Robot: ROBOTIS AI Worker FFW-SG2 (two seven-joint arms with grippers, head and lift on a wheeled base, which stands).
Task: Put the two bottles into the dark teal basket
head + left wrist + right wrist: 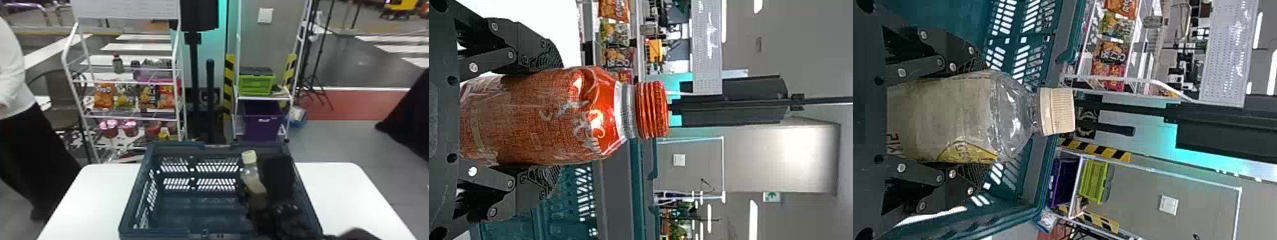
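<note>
Looks to be the placing step, with both bottles gripped and neither released. On the right gripper, fingers closed in on both sides of the pale bottle, holding it by the body with the cream cap uppermost. Seen in the head view within the rim of the dark teal basket, toward its right wall and roughly upright; cannot tell whether touching the basket's floor. On the left gripper, fingers likewise clamped round the orange bottle, with the ridged cap up, out of the head view and outside the basket. Next, probably needs lowering of the pale bottle until borne by the floor, then an even opening of the fingers and a straight lift away, without catching the cap or brushing the right wall. After that, bring the orange bottle across at a height clear of the rim, and set down in the left half, apart from the first. Could topple if let go too high or at a slant; also worth guarding against a knock between the two grippers
</note>
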